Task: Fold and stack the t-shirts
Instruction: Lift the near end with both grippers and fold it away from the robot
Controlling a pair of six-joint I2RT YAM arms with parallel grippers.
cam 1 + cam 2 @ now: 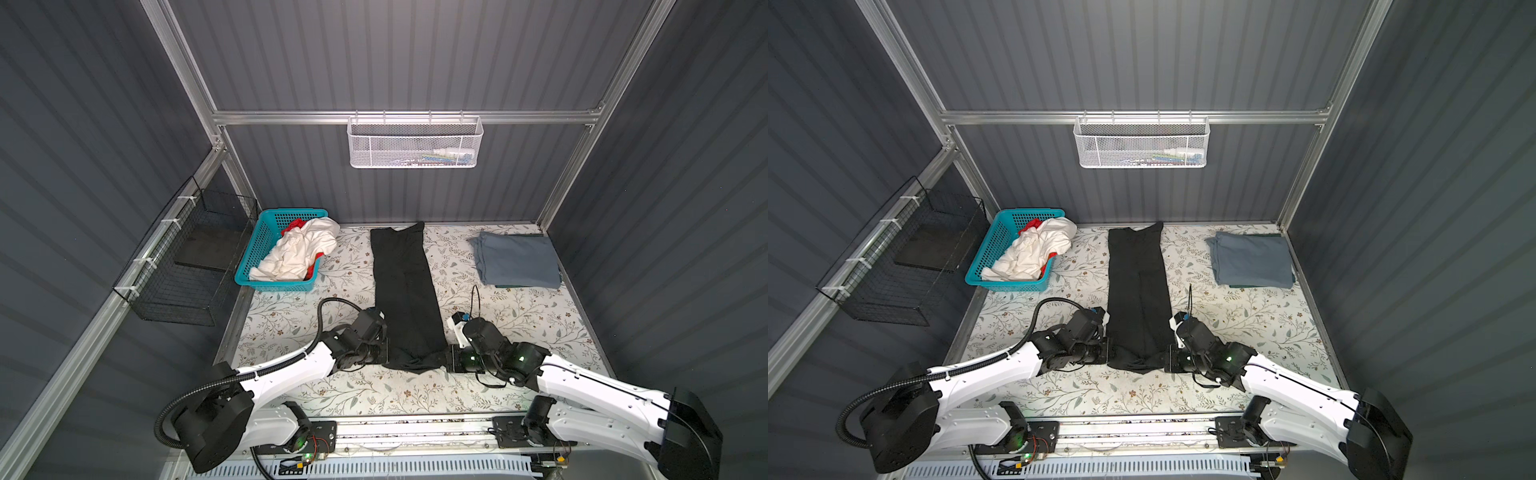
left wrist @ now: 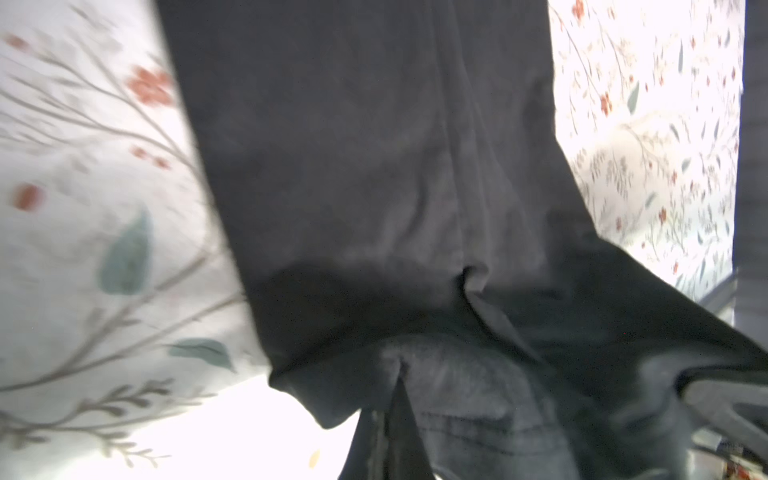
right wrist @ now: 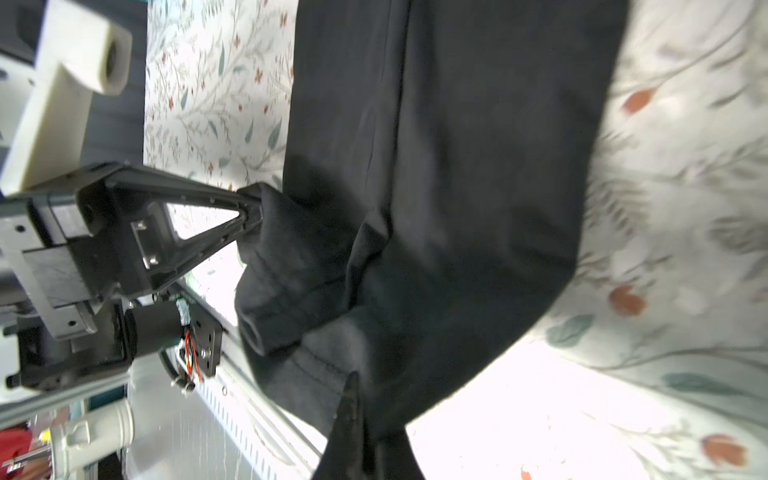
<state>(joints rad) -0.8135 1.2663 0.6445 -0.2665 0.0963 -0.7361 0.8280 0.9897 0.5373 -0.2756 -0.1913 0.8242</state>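
Black t-shirt hem, pinched, half hides left fingers and right fingers.

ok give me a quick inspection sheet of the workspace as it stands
surface: floral tabletop, flat
job's things: black t-shirt, a long narrow strip down the middle; blue-grey t-shirt folded, far right; white t-shirt and red t-shirt crumpled in the basket
clutter: teal basket, far left
grippers: left gripper and right gripper each shut on a near hem corner of the black t-shirt
cables: black conduit looping behind the left gripper; thin wire standing behind the right gripper
surroundings: white mesh basket hung at the rear; black wire basket hung at the left side
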